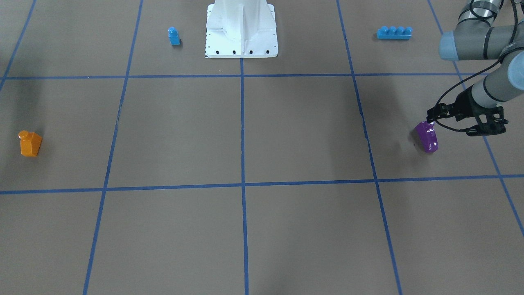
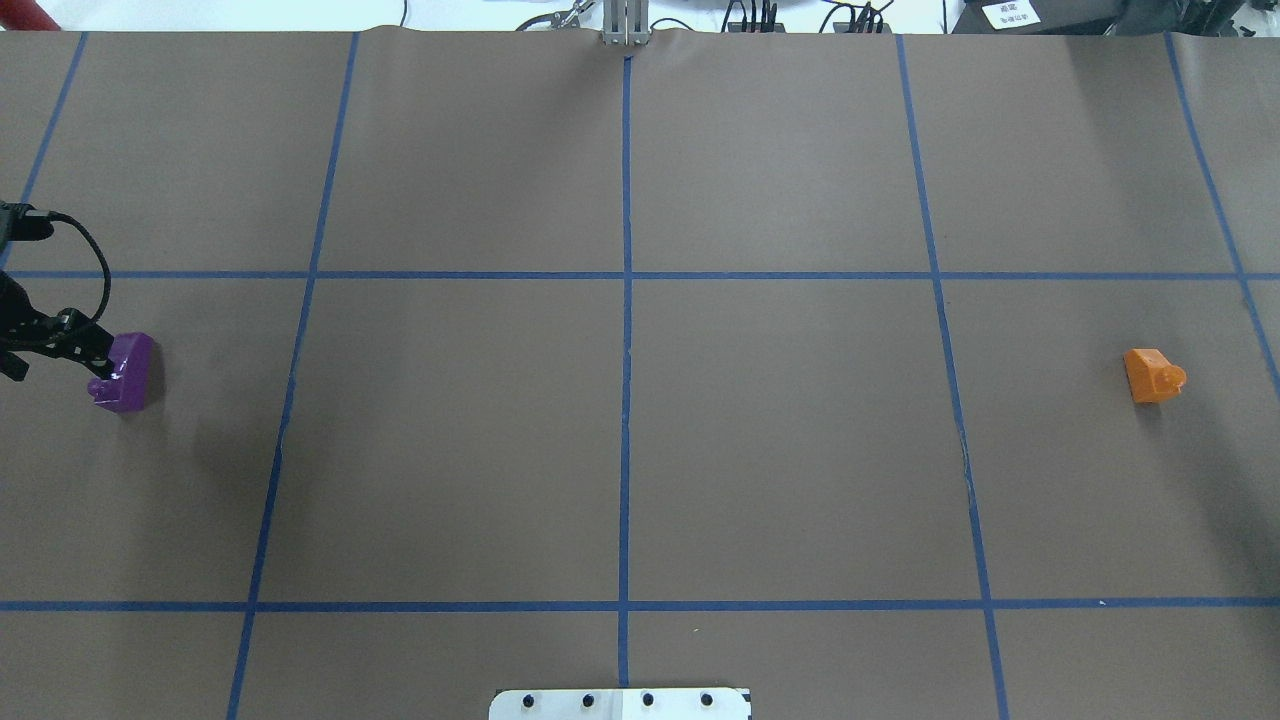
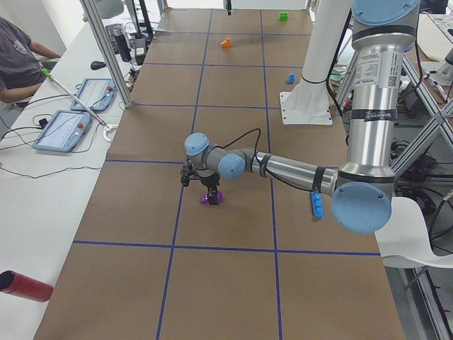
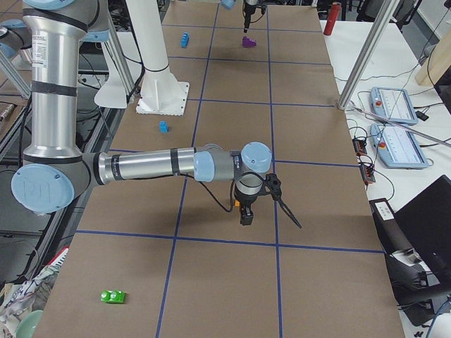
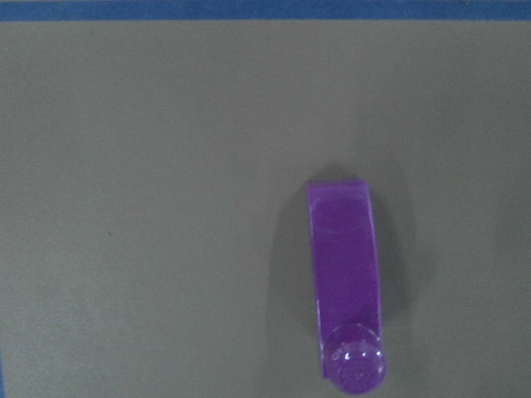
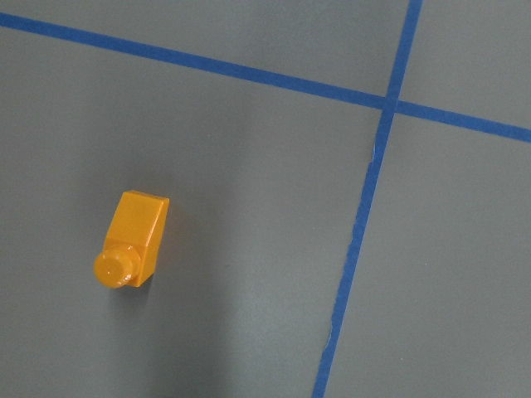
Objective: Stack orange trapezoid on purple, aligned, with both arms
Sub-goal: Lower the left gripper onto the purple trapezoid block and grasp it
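The orange trapezoid stands alone on the brown table, stud up, on the robot's right. It sits left of centre in the right wrist view. The purple brick stands on the robot's left and fills the lower right of the left wrist view. My left gripper hangs right at the purple brick's top edge; its jaws are open. My right gripper shows only in the exterior left and right views, low over the table; it is open.
A small blue single-stud brick and a long blue four-stud brick lie near the white base plate. A green brick lies at the table's right end. Blue tape lines grid the table.
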Controlling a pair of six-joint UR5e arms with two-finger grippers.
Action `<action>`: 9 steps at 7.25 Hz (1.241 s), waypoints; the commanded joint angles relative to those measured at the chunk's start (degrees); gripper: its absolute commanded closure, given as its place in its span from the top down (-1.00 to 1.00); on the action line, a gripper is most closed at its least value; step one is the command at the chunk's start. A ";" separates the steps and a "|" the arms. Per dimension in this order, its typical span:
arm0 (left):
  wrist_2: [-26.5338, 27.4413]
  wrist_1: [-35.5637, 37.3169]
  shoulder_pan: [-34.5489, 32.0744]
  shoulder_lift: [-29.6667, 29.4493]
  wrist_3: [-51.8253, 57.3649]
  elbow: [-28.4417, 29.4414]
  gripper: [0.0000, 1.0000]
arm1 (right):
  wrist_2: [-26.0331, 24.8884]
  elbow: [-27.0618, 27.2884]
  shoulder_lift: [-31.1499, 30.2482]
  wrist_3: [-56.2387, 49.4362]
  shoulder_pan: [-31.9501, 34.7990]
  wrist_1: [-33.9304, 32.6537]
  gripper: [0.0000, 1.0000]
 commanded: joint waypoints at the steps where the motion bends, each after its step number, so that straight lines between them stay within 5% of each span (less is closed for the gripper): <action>1: -0.15 -0.13 1.53 -2.39 -2.04 3.20 1.00 | 0.00 -0.30 0.00 0.00 -0.09 -0.03 1.00; 5: 0.47 -0.04 5.23 -3.81 -4.34 5.32 0.84 | 0.00 -0.39 0.00 0.00 -0.26 -0.03 1.00; 6: 0.47 0.05 5.32 -3.72 -4.51 5.59 0.38 | 0.00 -0.39 -0.09 0.00 -0.35 -0.03 1.00; 8: 0.65 0.14 5.32 -3.81 -4.51 5.94 -0.99 | 0.09 -0.48 0.00 0.09 -0.53 -0.03 1.00; 9: 3.26 0.14 5.32 -3.89 -5.12 5.16 -1.00 | 0.09 -0.39 0.00 0.00 -0.53 -0.03 1.00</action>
